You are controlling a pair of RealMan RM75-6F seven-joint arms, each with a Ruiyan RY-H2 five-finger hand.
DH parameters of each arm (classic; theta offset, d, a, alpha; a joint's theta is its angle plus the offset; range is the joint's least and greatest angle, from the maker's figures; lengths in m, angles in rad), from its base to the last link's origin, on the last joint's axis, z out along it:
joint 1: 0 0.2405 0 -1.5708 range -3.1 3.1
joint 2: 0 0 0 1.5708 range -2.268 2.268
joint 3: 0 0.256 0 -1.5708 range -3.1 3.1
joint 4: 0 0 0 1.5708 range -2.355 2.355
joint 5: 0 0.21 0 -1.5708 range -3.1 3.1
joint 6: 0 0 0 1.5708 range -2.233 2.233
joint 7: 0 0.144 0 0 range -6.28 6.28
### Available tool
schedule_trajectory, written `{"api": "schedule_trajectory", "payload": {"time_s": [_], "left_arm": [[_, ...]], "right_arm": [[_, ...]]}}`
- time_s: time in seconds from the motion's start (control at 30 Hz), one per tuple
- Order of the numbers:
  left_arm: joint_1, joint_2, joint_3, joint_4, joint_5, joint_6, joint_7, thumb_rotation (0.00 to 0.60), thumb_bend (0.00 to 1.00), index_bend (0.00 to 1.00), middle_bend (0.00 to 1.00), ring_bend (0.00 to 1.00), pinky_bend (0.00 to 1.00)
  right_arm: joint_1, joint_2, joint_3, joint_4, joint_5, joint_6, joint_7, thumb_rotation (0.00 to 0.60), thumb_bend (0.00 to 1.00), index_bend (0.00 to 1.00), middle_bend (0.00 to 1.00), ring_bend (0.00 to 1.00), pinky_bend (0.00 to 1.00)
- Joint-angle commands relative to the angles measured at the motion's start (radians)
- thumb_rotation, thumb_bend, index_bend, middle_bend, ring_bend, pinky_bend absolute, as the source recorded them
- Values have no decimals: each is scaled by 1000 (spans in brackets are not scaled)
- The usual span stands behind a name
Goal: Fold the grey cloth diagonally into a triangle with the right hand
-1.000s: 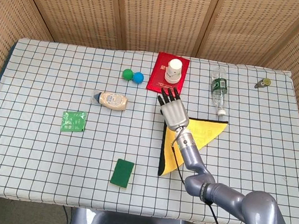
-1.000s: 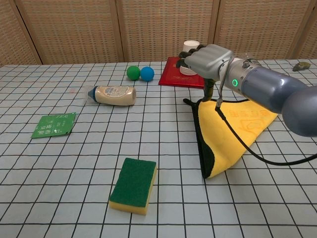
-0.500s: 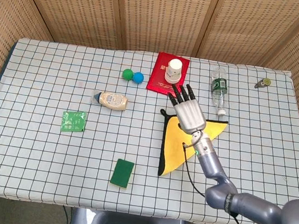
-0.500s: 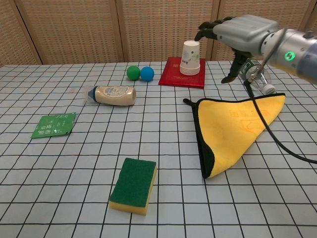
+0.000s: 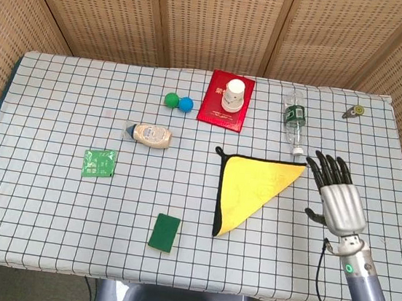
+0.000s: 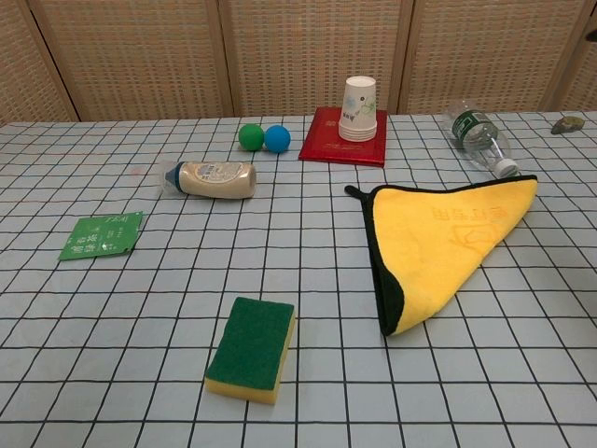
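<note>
Yellow microfibre face up, dark binding at the edges: the cloth (image 5: 250,188) lies on the table (image 5: 48,198) as a triangle, right of centre. Its grey side is not visible in either view; the dark trim along the left edge is all that shows of the under colour.

- Cloth, form: straight top edge, straight left edge with a small hanging loop at the 10 o'clock corner, long diagonal fold running from the 2 o'clock corner down to the 6 o'clock tip. Layers look aligned; a dark sliver peeks out near the lower tip in the chest view.
- Right hand (image 5: 338,198): at 3 o'clock of the cloth, well apart from it, raised over the table, fingers (image 5: 328,170) spread and released, grasping nothing.
- Left hand: only a fingertip in view, at the left edge of the head view.
- Judgement: the fold appears complete. To finish well, lift clear without brushing the 2 o'clock corner; if tidying, press flat along the diagonal crease, not the loose corners, so the top layer does not slide.
- Water bottle (image 5: 293,121): on its side at 1 o'clock of the cloth, cap end just beside the top corner; the nearest hazard.
- Paper cups (image 5: 234,94): stacked on a red booklet (image 5: 217,105), at 12 o'clock.
- Green ball (image 5: 170,100) and blue ball (image 5: 186,104): touching, at 11 o'clock.
- Squeeze bottle (image 5: 151,135): lying down, at 9 o'clock.
- Green packet (image 5: 99,163): further out at 9 o'clock.
- Sponge (image 5: 164,233): at 8 o'clock.
</note>
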Motion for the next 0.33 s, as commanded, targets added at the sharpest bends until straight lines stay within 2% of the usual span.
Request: {"api": "schedule_trajectory", "payload": {"time_s": [0.03, 0.33], "left_arm": [[8, -4, 7, -1, 21, 18, -1, 600, 0, 0, 0, 0, 0], [25, 0, 13, -7, 52, 61, -8, 600, 0, 0, 0, 0, 0]], "right_arm": [[-121, 72, -72, -38, -88, 99, 127, 600, 0, 23, 0, 0, 0], [-259, 73, -115, 18, -145, 232, 216, 600, 0, 24, 0, 0, 0]]}}
